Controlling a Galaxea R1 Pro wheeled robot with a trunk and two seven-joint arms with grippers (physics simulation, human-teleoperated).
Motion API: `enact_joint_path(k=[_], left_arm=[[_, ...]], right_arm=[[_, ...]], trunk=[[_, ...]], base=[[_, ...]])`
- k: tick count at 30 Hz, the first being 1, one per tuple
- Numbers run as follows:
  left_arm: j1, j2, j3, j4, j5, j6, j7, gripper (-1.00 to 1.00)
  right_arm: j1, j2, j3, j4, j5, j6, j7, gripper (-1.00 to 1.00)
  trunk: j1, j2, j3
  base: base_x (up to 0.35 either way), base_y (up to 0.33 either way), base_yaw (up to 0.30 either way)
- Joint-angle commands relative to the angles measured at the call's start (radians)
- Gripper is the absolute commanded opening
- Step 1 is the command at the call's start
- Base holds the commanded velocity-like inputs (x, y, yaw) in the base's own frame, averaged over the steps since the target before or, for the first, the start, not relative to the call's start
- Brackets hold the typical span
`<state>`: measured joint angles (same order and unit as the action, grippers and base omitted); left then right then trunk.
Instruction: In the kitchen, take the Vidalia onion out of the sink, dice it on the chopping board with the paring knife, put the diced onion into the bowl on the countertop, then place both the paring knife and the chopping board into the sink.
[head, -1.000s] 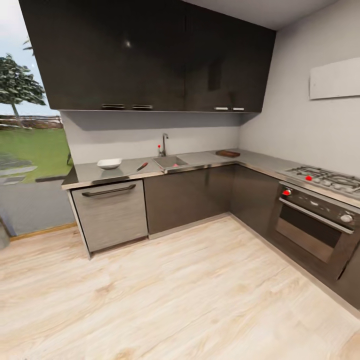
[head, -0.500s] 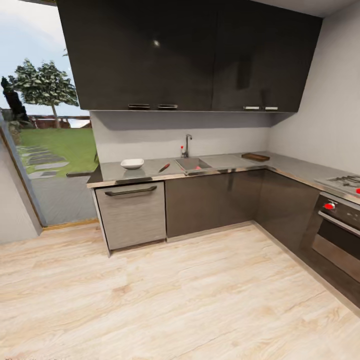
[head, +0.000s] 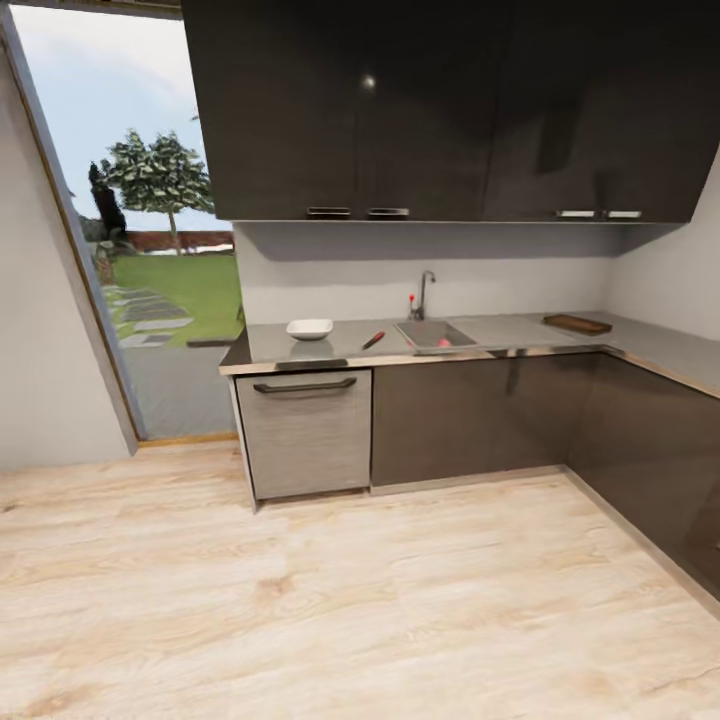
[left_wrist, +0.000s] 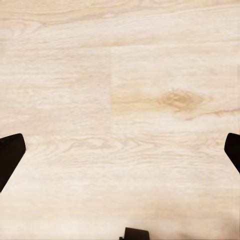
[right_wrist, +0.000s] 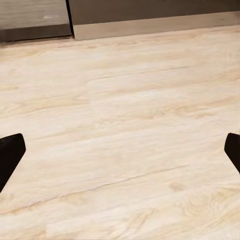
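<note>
Camera swung left, sink (head: 434, 335) now central; left gripper (left_wrist: 120, 160) and right gripper (right_wrist: 120, 160) spread wide over floor (head: 360, 600).

On the bench (head: 520, 328), the bowl (head: 309, 328) sits leftmost, the paring knife (head: 373, 340) between it and the sink (head: 434, 335); the onion (head: 443, 343) lies in the sink, chopping board (head: 577, 324) far right.

No writing I can read anywhere

The dark wall cabinets (head: 440, 110), the dishwasher front (head: 305, 430) and the pale wooden floor (head: 350, 600) under my arms carry no label (nor number).
</note>
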<state>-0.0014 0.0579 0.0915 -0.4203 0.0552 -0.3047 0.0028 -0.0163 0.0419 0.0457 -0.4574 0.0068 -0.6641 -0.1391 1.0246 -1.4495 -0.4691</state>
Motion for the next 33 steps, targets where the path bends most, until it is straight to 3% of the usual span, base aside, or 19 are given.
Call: enact_joint_path(k=[1,14,33], left_arm=[[0.000,0.000,-0.001,0.000,0.006,-0.002,0.000,1.00],[0.000,-0.001,-0.001,0.000,0.006,-0.002,0.000,1.00],[0.000,-0.004,-0.002,-0.001,0.006,-0.002,0.001,1.00]], right_arm=[[-0.001,0.000,0.005,0.003,0.001,-0.002,-0.008,1.00],[-0.001,-0.002,0.005,0.008,0.001,-0.006,-0.007,1.00],[-0.001,-0.005,0.003,0.008,0.002,-0.008,-0.005,1.00]], trunk=[[0.000,0.000,-0.001],[0.000,0.000,-0.001],[0.000,0.000,-0.001]], base=[[0.216,0.000,0.278],[0.197,-0.091,0.269],[0.108,-0.107,0.018]])
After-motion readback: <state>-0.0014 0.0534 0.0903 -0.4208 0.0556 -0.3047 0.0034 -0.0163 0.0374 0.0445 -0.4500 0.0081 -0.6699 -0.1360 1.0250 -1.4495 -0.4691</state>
